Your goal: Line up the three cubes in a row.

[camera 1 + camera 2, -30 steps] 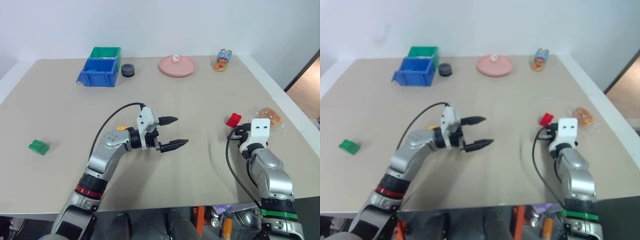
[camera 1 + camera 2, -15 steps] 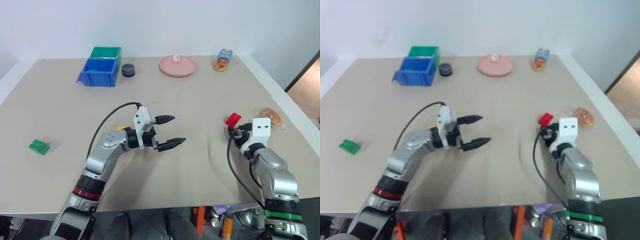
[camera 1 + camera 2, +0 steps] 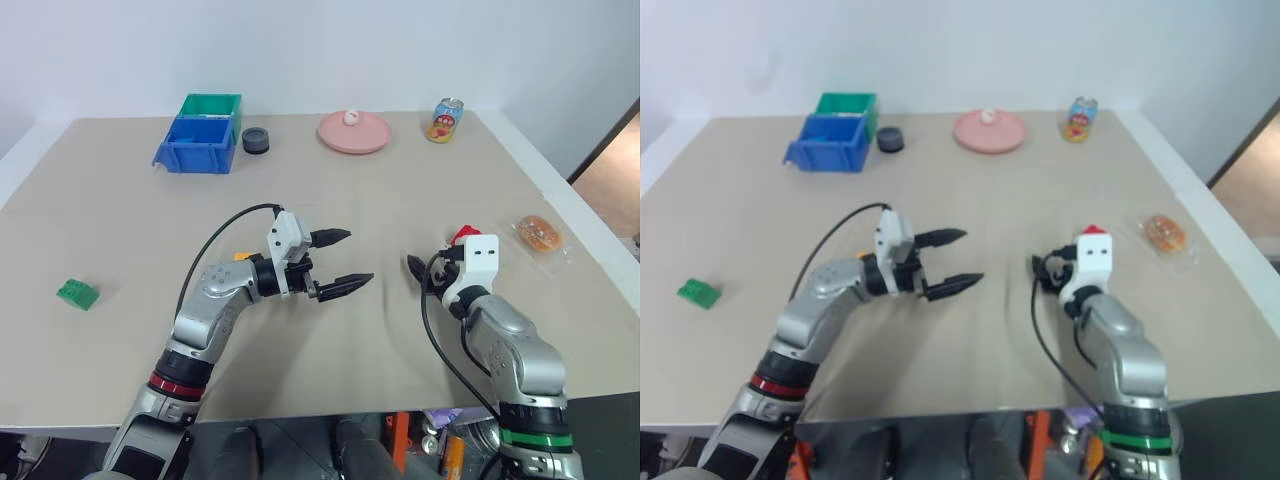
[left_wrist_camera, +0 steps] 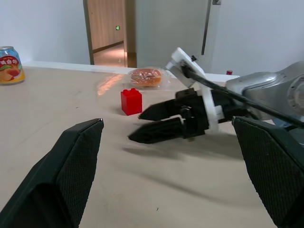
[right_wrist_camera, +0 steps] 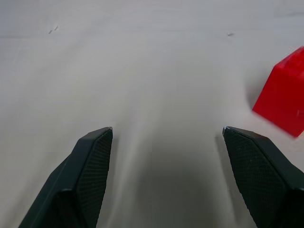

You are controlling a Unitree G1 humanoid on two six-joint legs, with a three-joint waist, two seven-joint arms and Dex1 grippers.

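The red cube (image 4: pixel 131 101) stands on the table just right of my right gripper (image 5: pixel 167 129), which is open with nothing between its fingers. From the head, the red cube (image 3: pixel 462 236) peeks out behind the right wrist. My left gripper (image 3: pixel 345 260) hovers open over the middle of the table, pointing right toward the right gripper (image 4: pixel 135 128). A sliver of the yellow cube (image 3: pixel 243 256) shows behind the left forearm. The green cube (image 3: pixel 77 294) lies far off at the table's left side.
At the back stand a blue bin (image 3: pixel 195 143) with a green bin (image 3: pixel 211 103) behind it, a small dark pot (image 3: pixel 255 140), a pink plate (image 3: pixel 354 132) and a drink can (image 3: pixel 446 120). A wrapped bun (image 3: pixel 540 232) lies near the right edge.
My right gripper has opened and swung left, away from the red cube, which stays on the table. The left arm has kept still.
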